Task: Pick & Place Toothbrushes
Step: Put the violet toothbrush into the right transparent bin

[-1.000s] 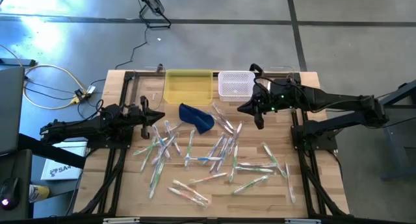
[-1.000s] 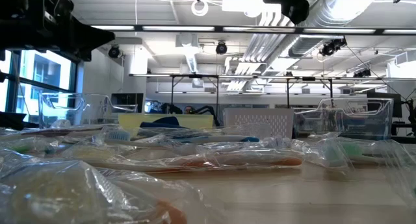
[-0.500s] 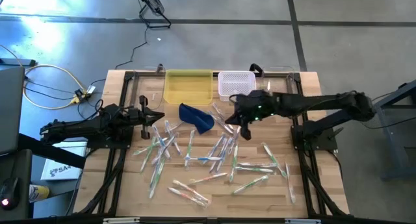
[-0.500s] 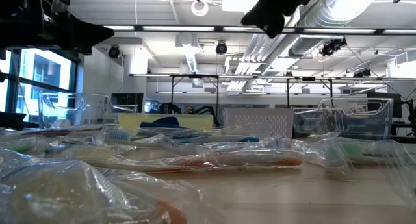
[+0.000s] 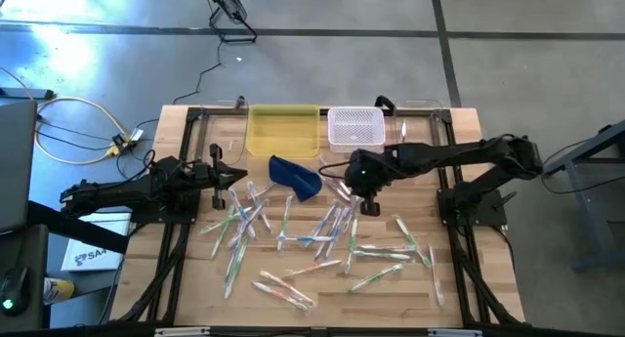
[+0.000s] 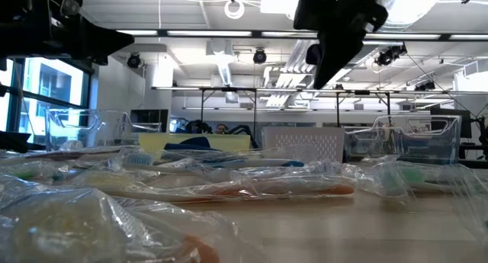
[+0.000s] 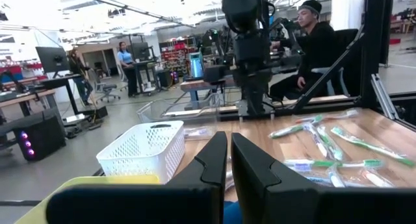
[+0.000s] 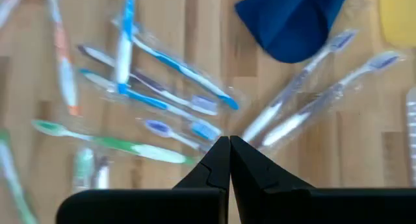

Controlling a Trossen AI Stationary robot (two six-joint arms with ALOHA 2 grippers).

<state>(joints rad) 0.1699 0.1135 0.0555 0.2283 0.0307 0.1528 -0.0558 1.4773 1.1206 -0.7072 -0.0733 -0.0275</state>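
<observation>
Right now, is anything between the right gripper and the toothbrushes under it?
Nothing visible. The right gripper, shut, hangs above the toothbrushes scattered on the table, beside the blue pouch, which lies off to the side.

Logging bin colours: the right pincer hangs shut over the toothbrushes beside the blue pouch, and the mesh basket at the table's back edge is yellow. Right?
Not quite. The mesh basket is white; the high view shows the yellow bin beside it. The right pincer does hang shut over toothbrushes beside the blue pouch.

Robotics lab: workbenches [image 7: 39,97], monitors [image 7: 52,58].
</observation>
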